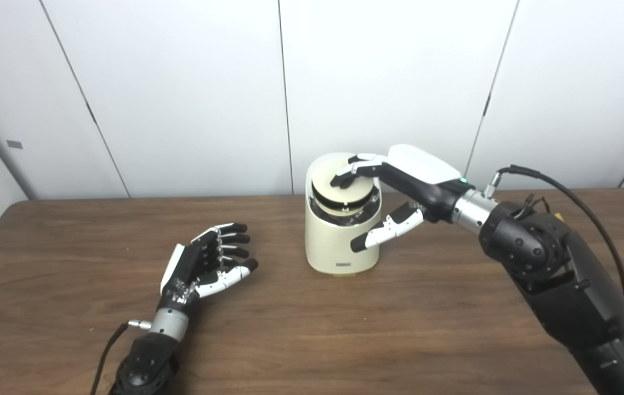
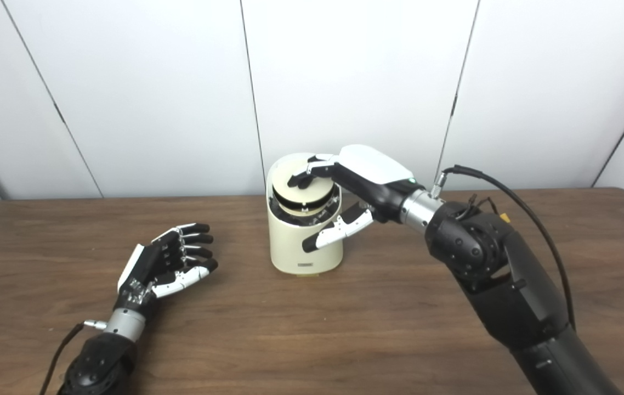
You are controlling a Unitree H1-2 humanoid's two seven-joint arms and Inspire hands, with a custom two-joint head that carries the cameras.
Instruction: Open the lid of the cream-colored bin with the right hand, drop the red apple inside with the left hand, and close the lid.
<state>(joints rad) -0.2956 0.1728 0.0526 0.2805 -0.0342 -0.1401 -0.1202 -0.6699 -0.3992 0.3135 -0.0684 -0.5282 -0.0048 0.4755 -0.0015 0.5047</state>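
The cream-colored bin (image 1: 338,244) stands upright at the middle of the table. Its round lid (image 1: 351,193) sits slightly raised, with a dark gap under its front edge. My right hand (image 1: 413,178) reaches in from the right. Its fingertips (image 1: 345,176) rest on top of the lid, and its thumb (image 1: 386,227) hangs apart in front of the bin's right side. It grips nothing. My left hand (image 1: 208,260) lies open and empty on the table, left of the bin, palm facing right. No red apple is in view.
The brown wooden table (image 1: 345,340) ends at a white panelled wall (image 1: 180,99) just behind the bin. The bulky right forearm (image 1: 553,263) crosses the right side of the table.
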